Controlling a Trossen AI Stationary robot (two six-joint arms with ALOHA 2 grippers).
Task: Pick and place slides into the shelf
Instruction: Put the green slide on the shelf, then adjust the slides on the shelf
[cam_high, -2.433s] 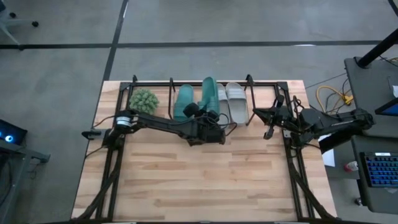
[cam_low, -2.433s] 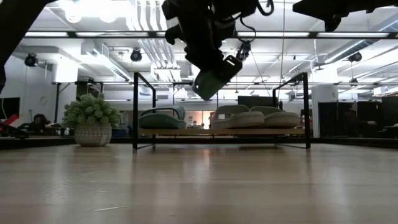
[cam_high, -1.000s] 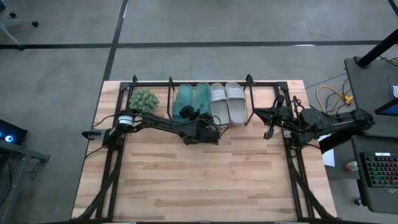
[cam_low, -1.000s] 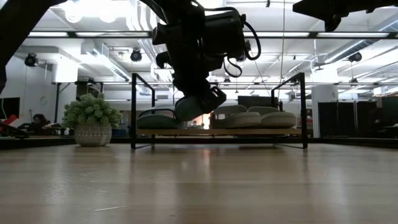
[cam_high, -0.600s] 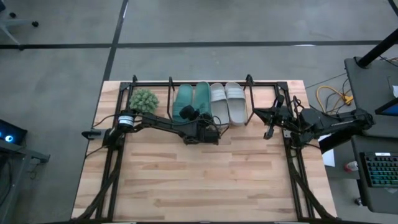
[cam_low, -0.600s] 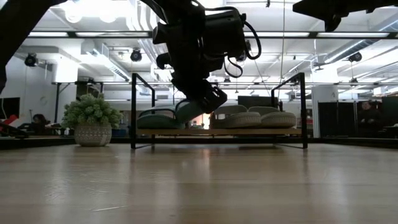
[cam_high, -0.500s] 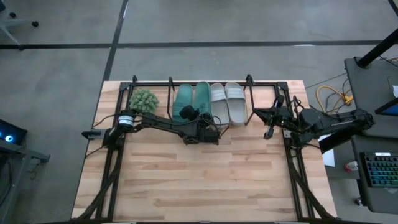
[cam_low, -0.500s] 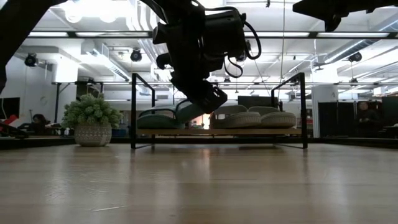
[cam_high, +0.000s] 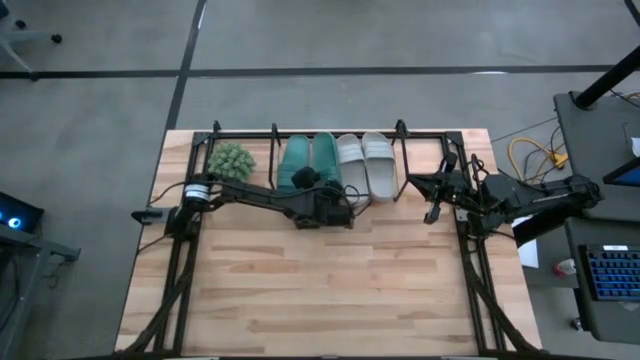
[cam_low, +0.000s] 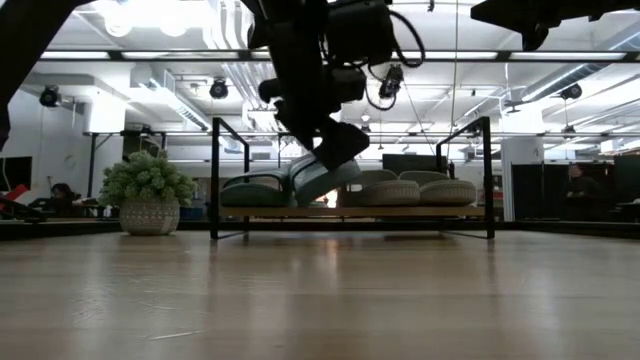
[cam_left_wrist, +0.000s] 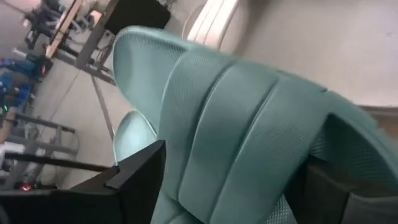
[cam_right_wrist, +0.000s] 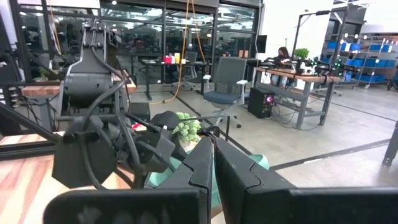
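Observation:
The shelf (cam_high: 275, 135) stands along the table's far edge. In it lie one teal slide (cam_high: 295, 165) and two white slides (cam_high: 350, 165), side by side. The second teal slide (cam_high: 325, 160) sits between them. In the low view that slide (cam_low: 322, 183) is tilted, its pale sole showing. My left gripper (cam_high: 328, 196) stands open at its near end, one finger on each side of the ribbed strap (cam_left_wrist: 249, 124). My right gripper (cam_high: 432, 205) hangs shut above the table, right of the shelf. My left gripper has its fingers (cam_left_wrist: 137, 174) close on either side of the teal slide's strap, coming slantwise from the near side and above. I cannot tell whether they touch the strap. The slide's far part lies in the shelf.
A small potted plant (cam_high: 232, 160) stands at the shelf's left end. The wooden tabletop (cam_high: 320, 290) lies bare in front of the shelf. A desk with a keyboard (cam_high: 610, 275) stands right of the table.
My left gripper has gone down a little. The teal slide between its fingers has shifted down with it, away from the white slides, and now shows more of its pale sole in the low view.

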